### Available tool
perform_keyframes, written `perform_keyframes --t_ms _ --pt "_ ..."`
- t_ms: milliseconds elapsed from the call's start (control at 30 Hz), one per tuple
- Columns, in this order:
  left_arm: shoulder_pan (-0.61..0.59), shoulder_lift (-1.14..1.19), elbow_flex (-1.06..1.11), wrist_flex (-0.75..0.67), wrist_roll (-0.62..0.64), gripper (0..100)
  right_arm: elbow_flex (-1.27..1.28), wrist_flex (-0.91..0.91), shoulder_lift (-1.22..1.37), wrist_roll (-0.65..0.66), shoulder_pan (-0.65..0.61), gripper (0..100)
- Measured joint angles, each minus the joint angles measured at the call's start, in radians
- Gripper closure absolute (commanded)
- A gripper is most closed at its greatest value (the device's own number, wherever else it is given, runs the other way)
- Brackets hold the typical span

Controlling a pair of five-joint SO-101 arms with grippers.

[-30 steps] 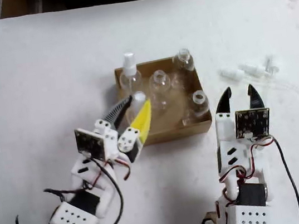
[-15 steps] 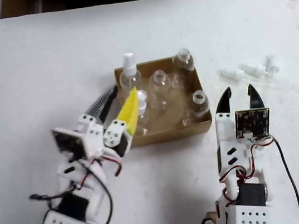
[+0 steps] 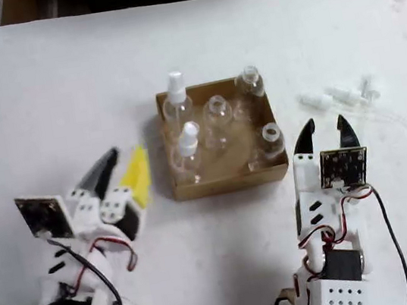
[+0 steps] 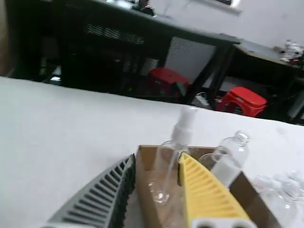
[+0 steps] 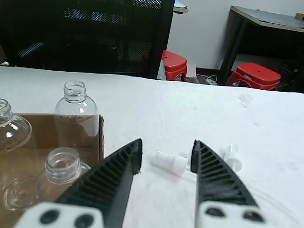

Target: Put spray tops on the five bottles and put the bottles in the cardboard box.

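Observation:
The cardboard box [image 3: 227, 183] stands mid-table. Two bottles in it wear white spray tops, one at the back left corner [image 3: 177, 100] and one at the front left [image 3: 187, 153]. Three open-necked bottles [image 3: 217, 112] [image 3: 250, 86] [image 3: 271, 142] stand beside them. My left gripper [image 3: 125, 155], grey and yellow fingered, is open and empty just left of the box; its wrist view shows a topped bottle [image 4: 172, 159] beyond the fingers. My right gripper [image 3: 325, 125] is open and empty right of the box, facing loose spray tops [image 3: 337, 95]. One spray top [image 5: 171, 163] lies past its black fingertips.
Bare white table lies on all sides of the box. The loose tops with their thin tubes spread toward the right. A dark desk and red stools [image 5: 249, 75] stand past the table's far edge.
My left gripper has drawn back from the box toward the near left, letting go of the front left topped bottle, which stays upright in the box. The right arm has kept still.

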Motion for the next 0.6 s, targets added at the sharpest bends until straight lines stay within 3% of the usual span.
perform_keyframes --t_ms 200,600 --pt "-0.172 -0.003 0.028 0.087 0.000 86 0.000 0.000 0.000 0.000 0.000 85.0" --pt "-0.201 0.000 0.259 -0.068 -0.195 86 0.000 0.000 0.000 0.000 0.000 85.0"
